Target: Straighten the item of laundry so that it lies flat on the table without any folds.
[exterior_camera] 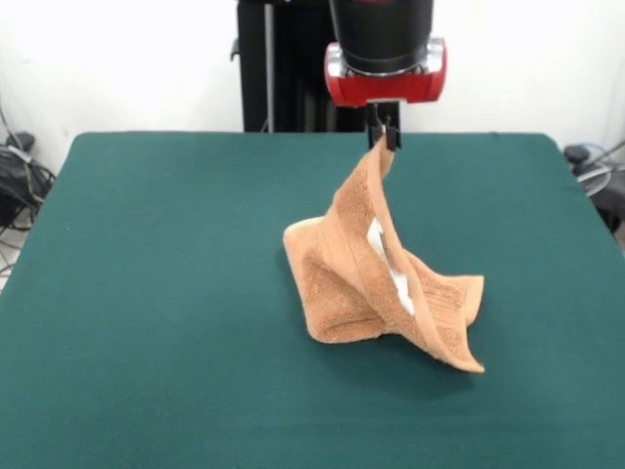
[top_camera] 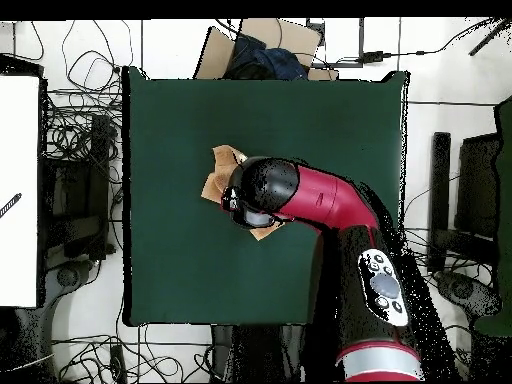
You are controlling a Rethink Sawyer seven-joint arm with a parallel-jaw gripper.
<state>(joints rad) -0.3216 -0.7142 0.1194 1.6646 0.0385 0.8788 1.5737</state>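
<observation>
The item of laundry (exterior_camera: 366, 278) is a light orange-brown terry towel, pulled up into a tent shape on the dark green table (exterior_camera: 146, 293). My gripper (exterior_camera: 383, 137) is shut on the towel's top corner, holding it well above the table. The rest of the towel hangs down folded, its lower part bunched on the table, with a white label showing inside the fold. In the overhead view the arm's wrist (top_camera: 262, 192) covers most of the towel (top_camera: 220, 170); only its edges show to the left and below. The gripper itself is hidden there.
A cardboard box (top_camera: 262, 45) with dark cloth sits beyond the table's far edge in the overhead view. Cables and equipment (top_camera: 70, 190) lie on the floor around the table. The red arm (top_camera: 345, 215) crosses the table's right side.
</observation>
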